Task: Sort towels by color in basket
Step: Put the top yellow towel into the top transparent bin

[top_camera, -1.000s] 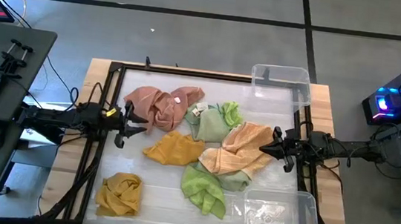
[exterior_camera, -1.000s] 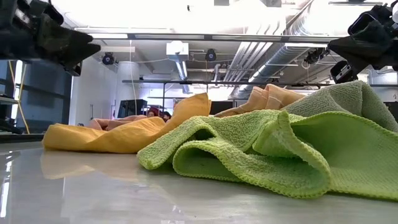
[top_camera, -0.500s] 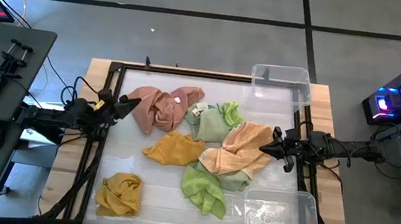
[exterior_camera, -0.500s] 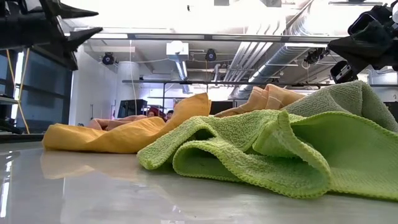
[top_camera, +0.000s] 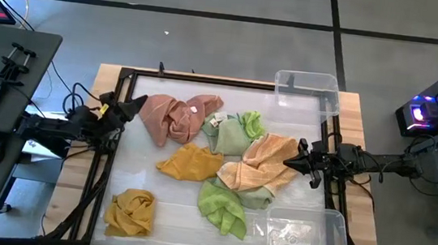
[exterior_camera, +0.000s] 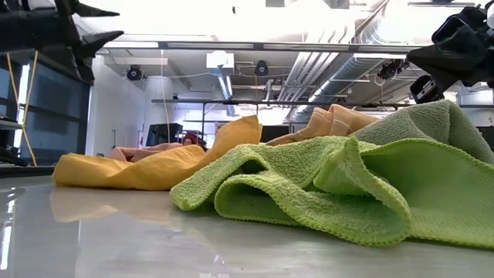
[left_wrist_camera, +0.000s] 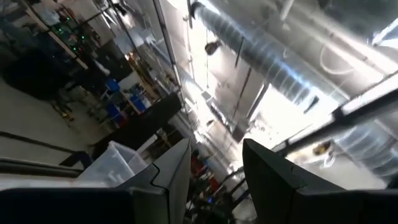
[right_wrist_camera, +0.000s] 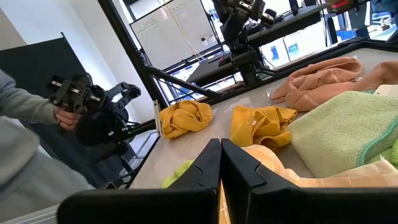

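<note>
**A:** What does the overhead camera show?

**B:** A white table (top_camera: 167, 230) with two clear plastic bins: the far bin (top_camera: 307, 93) at the right back corner, the near bin (top_camera: 306, 237) at the right front. No towel lies in either. Soft, crumpled towels lie heaped mid-table: a salmon pink towel (top_camera: 172, 115), a pale green towel (top_camera: 234, 134), a mustard towel (top_camera: 190, 161), a peach towel (top_camera: 262, 164) and a bright green towel (top_camera: 222, 204). A second mustard towel (top_camera: 130, 211) sits apart at the left front corner.

**A:** And the grippers?

**B:** The left gripper (top_camera: 132, 107) hangs at the table's left edge, fingers spread, holding nothing, just beside the pink towel. The right gripper (top_camera: 297, 157) sits pressed together at the peach towel's right edge; I cannot tell if it touches.

**A:** The table-level camera?

**B:** The bright green towel (exterior_camera: 324, 189) fills the front, looped terry pile visible, with the mustard towel (exterior_camera: 154, 166) behind it.

**A:** The left wrist camera?

**B:** Two dark fingers (left_wrist_camera: 171, 177) apart, pointing up at ceiling ducts.

**A:** The right wrist?

**B:** Its fingers (right_wrist_camera: 208, 167) meet above the peach cloth. Beyond the table, probably a person's grey sleeve (right_wrist_camera: 25, 112).
</note>
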Tool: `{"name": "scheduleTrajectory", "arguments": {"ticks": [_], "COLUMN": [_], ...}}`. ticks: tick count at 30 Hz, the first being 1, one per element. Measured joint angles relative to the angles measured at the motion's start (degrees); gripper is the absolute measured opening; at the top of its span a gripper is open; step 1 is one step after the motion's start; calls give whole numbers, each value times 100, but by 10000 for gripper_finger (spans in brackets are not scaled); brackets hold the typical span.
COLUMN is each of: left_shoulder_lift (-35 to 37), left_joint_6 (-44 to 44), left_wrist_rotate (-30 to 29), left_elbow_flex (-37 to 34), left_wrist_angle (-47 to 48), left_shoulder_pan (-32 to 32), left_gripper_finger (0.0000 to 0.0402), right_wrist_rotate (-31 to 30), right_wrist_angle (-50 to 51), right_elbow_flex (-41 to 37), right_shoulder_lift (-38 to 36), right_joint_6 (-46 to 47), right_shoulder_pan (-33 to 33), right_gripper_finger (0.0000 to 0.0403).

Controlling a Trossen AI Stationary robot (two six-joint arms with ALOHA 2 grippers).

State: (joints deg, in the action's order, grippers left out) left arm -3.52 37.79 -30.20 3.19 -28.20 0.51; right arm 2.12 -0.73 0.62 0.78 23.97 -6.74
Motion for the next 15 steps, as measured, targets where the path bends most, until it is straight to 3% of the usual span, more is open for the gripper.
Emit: {"name": "scheduleTrajectory", "arguments": {"ticks": [3,8,12,15], "left_shoulder_lift": [-501,-1954,-3240,-4080], "left_joint_6": [-370,-1016,-1040,-599], "left_wrist_rotate": [115,125,213,722], "left_elbow_flex": [580,1965,3156,3866], "left_wrist_angle": [586,1801,3346,4600], "left_shoulder_pan": [34,189,298,307], "left_gripper_finger": [132,119,106,98], "right_wrist_rotate": [0,-2,-2,-2], "right_wrist_angle": [0,0,0,0], "right_elbow_flex": [1,2,2,0], "right_shoulder_lift": [0,0,0,0], "right_joint_6": [2,2,2,2], "right_shoulder_pan": [-1,0,0,0], "right_gripper_finger": [1,1,1,1]}}
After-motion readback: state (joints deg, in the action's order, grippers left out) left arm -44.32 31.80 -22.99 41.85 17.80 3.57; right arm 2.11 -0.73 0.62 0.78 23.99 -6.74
